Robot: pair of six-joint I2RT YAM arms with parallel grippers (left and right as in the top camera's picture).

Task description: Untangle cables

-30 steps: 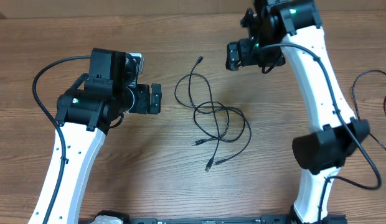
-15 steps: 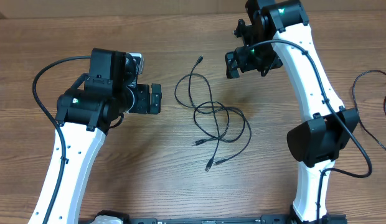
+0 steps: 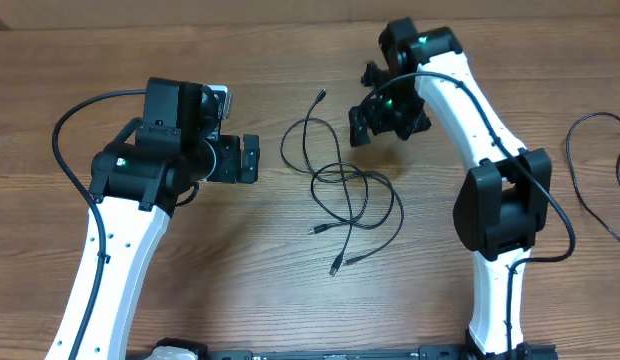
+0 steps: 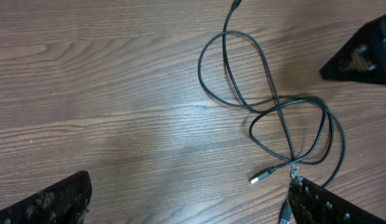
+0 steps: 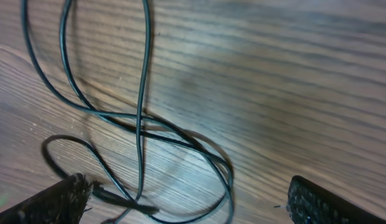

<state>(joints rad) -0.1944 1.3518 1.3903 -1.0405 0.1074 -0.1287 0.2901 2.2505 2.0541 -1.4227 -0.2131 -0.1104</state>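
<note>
**Desk:** Whereabouts of the cables point(image 3: 342, 190)?

**Photographer:** Flat on the wooden table point(image 3: 190, 260), between the left gripper point(image 3: 254, 158) and the right gripper point(image 3: 358, 130). Just ahead of the left fingertips; beside and partly beneath the right ones.

**Desk:** Lie of the tangle?

**Photographer:** Long axis crosswise to the left gripper's reach. Lone plug point(image 3: 321, 95) at the far end, pointing away from both arm bases; cluster of plugs point(image 3: 335, 268) at the near end, pointing back toward them. Loops crossed over one another in the middle. From the left wrist, cables point(image 4: 277, 112) spread ahead and off toward one finger.

**Desk:** State of the left gripper?

**Photographer:** Jaws wide apart, gripping nothing. Fingertips point(image 4: 53, 199) dark in the bottom corners of the wrist view. One plug point(image 4: 261, 178) close by the finger on the cables' side; touching or not, impossible to tell.

**Desk:** And the right?

**Photographer:** Spread wide too, with nothing between the jaws. Blurred cables point(image 5: 142, 118) lying below, nearer one finger point(image 5: 53, 202) than the other. No grip on any cord.
</note>
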